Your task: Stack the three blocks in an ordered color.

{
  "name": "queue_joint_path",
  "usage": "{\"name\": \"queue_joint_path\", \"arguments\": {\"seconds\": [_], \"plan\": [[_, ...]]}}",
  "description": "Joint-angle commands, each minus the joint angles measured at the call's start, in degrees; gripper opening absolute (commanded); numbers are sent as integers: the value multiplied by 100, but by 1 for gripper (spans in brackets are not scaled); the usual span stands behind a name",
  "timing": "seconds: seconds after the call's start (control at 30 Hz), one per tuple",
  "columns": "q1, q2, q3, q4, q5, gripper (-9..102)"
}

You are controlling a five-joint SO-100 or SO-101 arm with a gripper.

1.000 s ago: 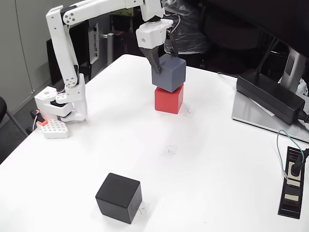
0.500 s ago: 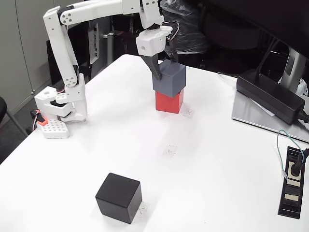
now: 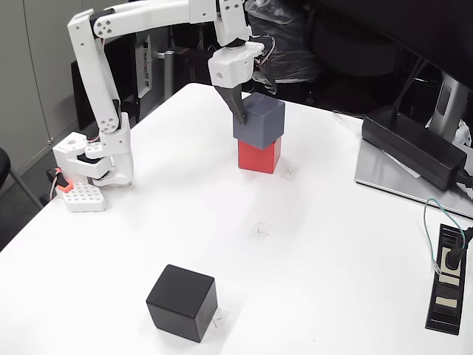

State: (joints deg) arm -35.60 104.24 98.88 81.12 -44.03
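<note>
Tabletop: blue-grey block (image 3: 259, 122) under end effector (image 3: 251, 100)

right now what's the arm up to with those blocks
The white arm's gripper is at the top of the blue-grey block, which sits on the red block at the far side of the table. Its fingers are spread, one against the block's left face, so it looks opened. The black block sits alone near the front edge, not yet stacked.
</note>
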Motion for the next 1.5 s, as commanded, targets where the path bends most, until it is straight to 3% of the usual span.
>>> {"name": "queue_joint_path", "arguments": {"seconds": [0.0, 0.77, 0.9, 1.27, 1.47], "plan": [[-18, 97, -18, 9, 53, 40], [422, 1793, -105, 729, -26, 40], [1169, 2092, -105, 809, 18, 40], [4421, 2145, -18, 747, 53, 40], [5669, 2057, 123, 334, 18, 40]]}}
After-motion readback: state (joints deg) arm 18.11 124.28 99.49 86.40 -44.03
